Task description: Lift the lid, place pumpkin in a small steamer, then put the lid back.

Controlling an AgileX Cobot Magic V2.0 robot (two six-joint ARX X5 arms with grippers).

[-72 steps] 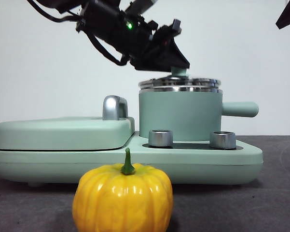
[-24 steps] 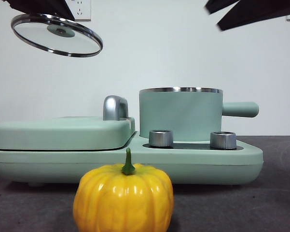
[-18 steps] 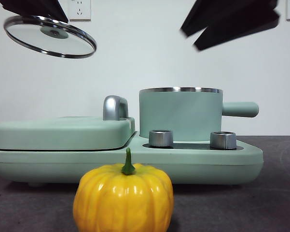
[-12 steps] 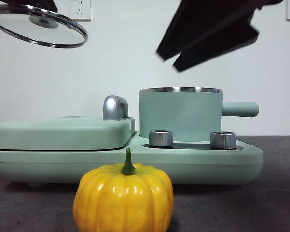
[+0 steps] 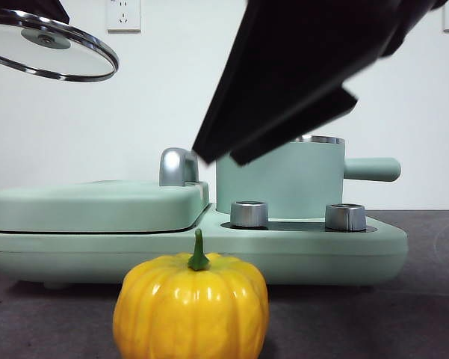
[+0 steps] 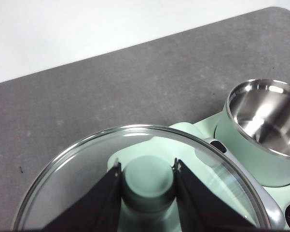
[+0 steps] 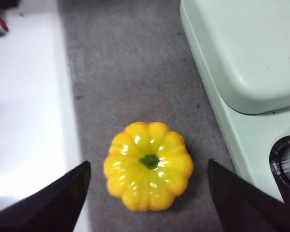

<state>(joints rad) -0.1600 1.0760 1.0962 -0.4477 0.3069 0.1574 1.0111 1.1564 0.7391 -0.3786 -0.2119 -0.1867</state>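
Note:
The lid (image 5: pixel 48 48), clear glass with a steel rim, hangs tilted high at the far left. My left gripper (image 6: pixel 147 166) is shut on its mint-green knob (image 6: pixel 148 183). The small steamer (image 5: pixel 284 183) stands uncovered on the appliance, and its steel inside (image 6: pixel 263 116) shows bare. The yellow pumpkin (image 5: pixel 190 307) sits upright on the dark table in front of the appliance. My right gripper (image 5: pixel 217 158) reaches down large and dark from the upper right. It is open above the pumpkin (image 7: pixel 148 165), with one jaw to each side and neither touching it.
The wide mint-green appliance base (image 5: pixel 97 250) carries a flat hinged cover (image 5: pixel 97 206) with a chrome handle (image 5: pixel 178 166) and two silver knobs (image 5: pixel 248 214). The steamer's side handle (image 5: pixel 372 169) points right. A pale strip (image 7: pixel 29 121) borders the grey table.
The right arm has come down from the top right toward the pumpkin and now looms large. The left gripper has carried the lid further left and slightly up.

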